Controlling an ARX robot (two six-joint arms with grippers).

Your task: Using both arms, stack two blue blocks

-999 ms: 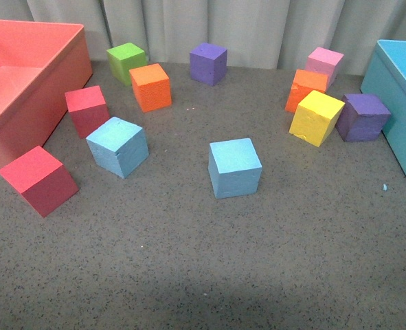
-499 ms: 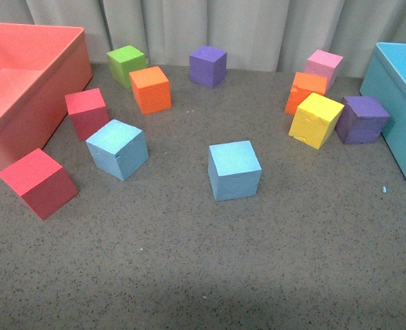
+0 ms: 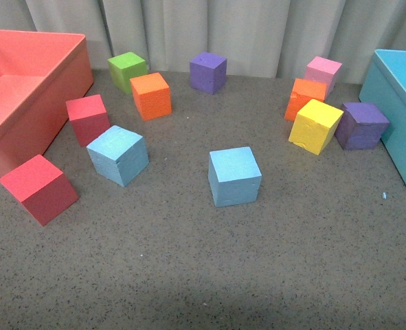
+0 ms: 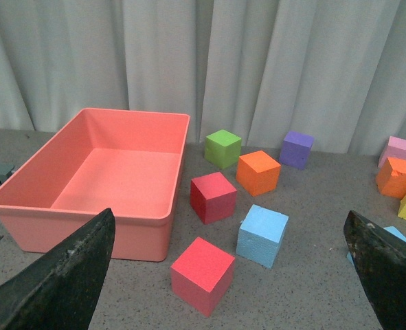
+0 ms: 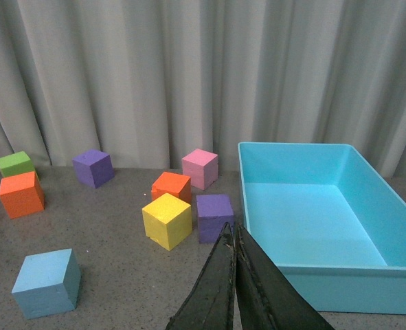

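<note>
Two sky-blue blocks lie apart on the grey table: one at the left [image 3: 118, 155], next to a red cube, and one in the middle [image 3: 234, 176]. Neither arm shows in the front view. My left gripper [image 4: 229, 218] is open and empty, held above the table. The left blue block [image 4: 262, 235] lies ahead between its fingers [image 4: 58, 282]. The middle blue block [image 4: 397, 238] peeks out beside the other finger. My right gripper [image 5: 231, 228] is shut and empty, above the table near the turquoise bin. The middle blue block [image 5: 46, 282] lies well off to one side of it.
A coral bin [image 3: 24, 103] stands at the left and a turquoise bin [image 3: 395, 103] at the right. Red cubes [image 3: 39, 189], [image 3: 88, 118], green [image 3: 128, 70], orange [image 3: 151, 95], purple [image 3: 208, 71], pink [image 3: 323, 72], orange [image 3: 306, 96], yellow [image 3: 315, 126] and purple [image 3: 361, 125] cubes lie around. A curtain hangs behind.
The whole front view has shifted slightly, so the cubes sit a little differently in the picture. No cube has moved relative to the others.
</note>
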